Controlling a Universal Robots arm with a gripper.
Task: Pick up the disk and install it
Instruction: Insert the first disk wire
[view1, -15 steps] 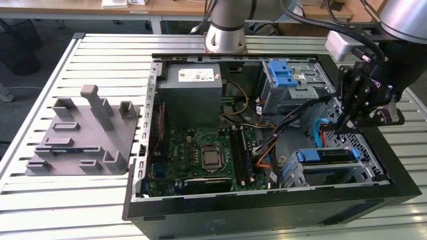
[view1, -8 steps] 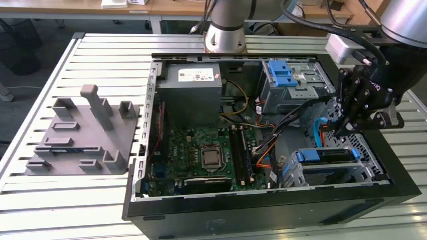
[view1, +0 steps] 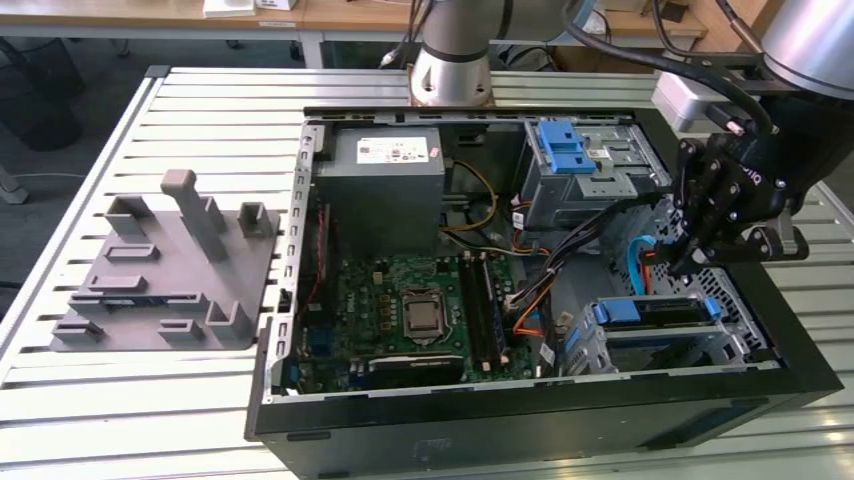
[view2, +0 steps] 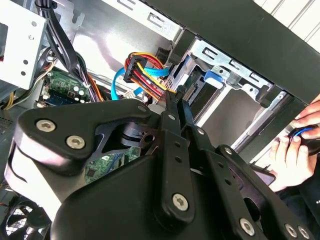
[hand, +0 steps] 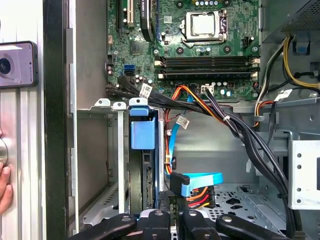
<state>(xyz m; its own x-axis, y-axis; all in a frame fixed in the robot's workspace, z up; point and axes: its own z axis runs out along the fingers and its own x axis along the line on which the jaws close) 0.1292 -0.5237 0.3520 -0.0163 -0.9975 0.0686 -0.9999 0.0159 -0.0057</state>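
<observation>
Slatted table (view1: 200, 400) — computer case (view1: 534, 430) (open), grey fixture (view1: 160, 270)

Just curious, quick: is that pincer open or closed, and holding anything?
Pincer: closed, tips beside the cable plugs; whether it holds anything cannot be told.

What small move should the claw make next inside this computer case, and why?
Probably a short sideways nudge toward the disk. In the first wrist view the disk sits on edge in its metal bay. The black cable plug with its blue ribbon lies just off the claw, beside the disk's back edge but apparently not joined to it.
</observation>
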